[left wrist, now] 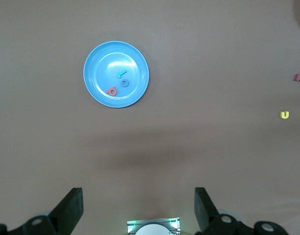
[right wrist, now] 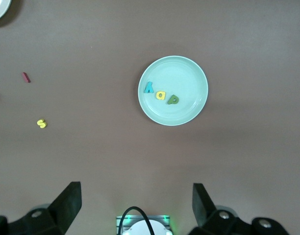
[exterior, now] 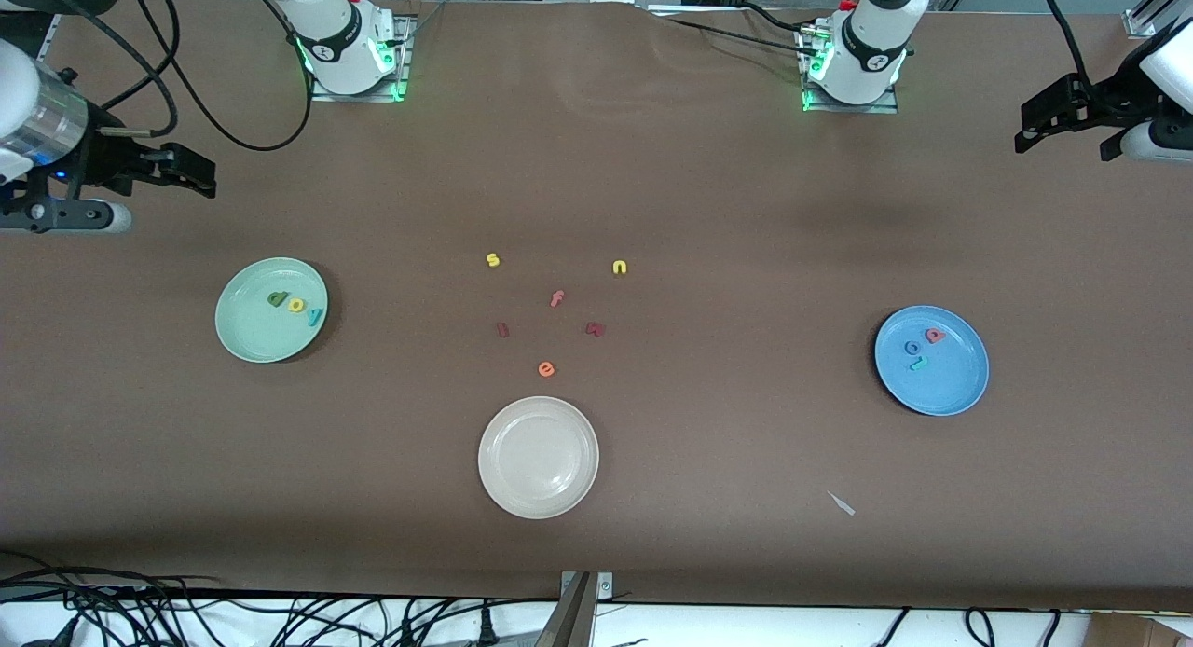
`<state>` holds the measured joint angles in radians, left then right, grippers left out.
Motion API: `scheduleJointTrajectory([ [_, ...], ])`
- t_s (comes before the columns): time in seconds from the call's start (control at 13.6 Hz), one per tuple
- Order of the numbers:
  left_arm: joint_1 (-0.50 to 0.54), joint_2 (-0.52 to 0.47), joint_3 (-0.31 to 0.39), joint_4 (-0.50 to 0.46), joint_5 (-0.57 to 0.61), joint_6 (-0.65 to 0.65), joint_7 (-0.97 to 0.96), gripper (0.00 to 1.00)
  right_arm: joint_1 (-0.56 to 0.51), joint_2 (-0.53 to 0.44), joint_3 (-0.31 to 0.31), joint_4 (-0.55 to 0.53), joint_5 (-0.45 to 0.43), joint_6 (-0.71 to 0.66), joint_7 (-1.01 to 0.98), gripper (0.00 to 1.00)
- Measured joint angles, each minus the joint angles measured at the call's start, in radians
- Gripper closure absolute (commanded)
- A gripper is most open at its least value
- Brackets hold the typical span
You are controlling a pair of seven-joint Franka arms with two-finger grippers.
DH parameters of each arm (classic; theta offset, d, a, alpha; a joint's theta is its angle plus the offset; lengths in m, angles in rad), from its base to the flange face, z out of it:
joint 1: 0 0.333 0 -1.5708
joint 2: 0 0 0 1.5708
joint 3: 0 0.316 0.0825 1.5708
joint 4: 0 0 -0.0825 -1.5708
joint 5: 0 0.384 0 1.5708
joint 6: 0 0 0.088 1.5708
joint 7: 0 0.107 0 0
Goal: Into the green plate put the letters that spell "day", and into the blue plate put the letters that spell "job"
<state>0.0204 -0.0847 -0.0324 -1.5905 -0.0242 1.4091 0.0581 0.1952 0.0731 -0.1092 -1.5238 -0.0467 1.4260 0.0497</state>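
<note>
The green plate (exterior: 250, 337) (right wrist: 185, 73) lies toward the right arm's end of the table. In it are the olive d (exterior: 278, 299) (right wrist: 173, 99), yellow a (exterior: 296, 305) (right wrist: 161, 95) and teal y (exterior: 315, 316) (right wrist: 148, 88). The blue plate (exterior: 953, 388) (left wrist: 102, 63) lies toward the left arm's end. It holds the salmon b (exterior: 935, 335) (left wrist: 111, 91), blue o (exterior: 912, 347) (left wrist: 125, 83) and teal j (exterior: 919, 362) (left wrist: 120, 74). My right gripper (exterior: 191, 170) (right wrist: 137, 203) hangs open and empty, high by its table end. My left gripper (exterior: 1035, 125) (left wrist: 138, 205) is likewise open and empty at its own end.
A cream-white plate (exterior: 539, 457) sits mid-table, nearer the front camera. Loose letters lie farther from the camera than it: yellow s (exterior: 493, 260), yellow n (exterior: 620, 268), pink f (exterior: 556, 299), orange e (exterior: 546, 369) and two dark red pieces (exterior: 502, 329). A small pale scrap (exterior: 842, 503) lies near the front edge.
</note>
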Motion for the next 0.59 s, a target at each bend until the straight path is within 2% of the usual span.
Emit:
scheduleJointTrajectory([
  [0.59,0.000,0.000,0.001,0.000,0.000,0.000,0.000,0.00,-0.003,0.027,-0.001,-0.003,0.000,0.048,-0.011,0.00],
])
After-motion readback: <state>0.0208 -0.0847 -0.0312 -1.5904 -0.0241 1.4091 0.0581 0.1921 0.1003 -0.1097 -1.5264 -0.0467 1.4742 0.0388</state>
